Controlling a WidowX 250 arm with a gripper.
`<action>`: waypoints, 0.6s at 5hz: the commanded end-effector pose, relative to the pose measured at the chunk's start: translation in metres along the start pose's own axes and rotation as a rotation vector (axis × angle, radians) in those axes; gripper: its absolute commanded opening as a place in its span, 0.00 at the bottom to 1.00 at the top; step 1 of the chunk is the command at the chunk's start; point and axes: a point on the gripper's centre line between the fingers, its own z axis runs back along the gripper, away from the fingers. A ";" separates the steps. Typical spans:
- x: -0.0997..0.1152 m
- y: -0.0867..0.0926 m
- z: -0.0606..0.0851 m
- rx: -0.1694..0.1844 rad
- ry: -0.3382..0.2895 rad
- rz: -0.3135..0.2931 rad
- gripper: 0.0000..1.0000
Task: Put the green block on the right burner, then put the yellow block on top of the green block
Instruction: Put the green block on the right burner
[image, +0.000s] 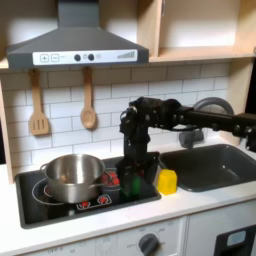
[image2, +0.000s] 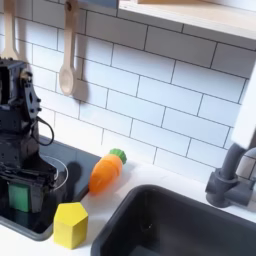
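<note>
A: Scene, largest first. White desk (image: 60, 232) carried a black stovetop (image: 40, 205) at the first exterior view's left and a dark sink (image: 215, 165) at the first exterior view's right. Grey range hood (image: 75, 45) hung over the stove; a wooden slotted spatula and a wooden spoon hung on the tiled wall.

B: Arm?

A: Black arm (image: 185, 115) reached in from the first exterior view's right, over the sink, and bent down onto the right end of the stovetop. A steel pot (image: 72, 176) stood on the left burner, just beside the arm's lower part.

B: Pincer position and state?

A: Pincer (image2: 20, 195) was low, at the stovetop surface, at the second exterior view's left edge. Its black fingers (image2: 38, 205) stood on either side of the green block (image2: 19, 196). Whether they pressed the block or had let go, I could not tell.

B: Green block, then?

A: On the stovetop near its right edge, between the pincer's fingers. In the first exterior view a green patch (image: 131, 185) showed low at the arm's foot.

B: Yellow block?

A: Yellow block (image2: 70, 224) sat on the white desk just past the stovetop's right edge, near the sink's corner; also seen in the first exterior view (image: 167, 181). It lay just beside the pincer, apart from it.

B: Other items?

A: An orange carrot (image2: 106, 171) with a green top lay on the desk behind the yellow block, near the wall.
</note>
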 end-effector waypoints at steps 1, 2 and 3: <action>-0.005 -0.013 0.036 -0.044 -0.048 0.012 1.00; -0.016 -0.022 0.055 -0.076 -0.073 0.014 1.00; -0.043 -0.039 0.065 -0.111 -0.083 0.000 1.00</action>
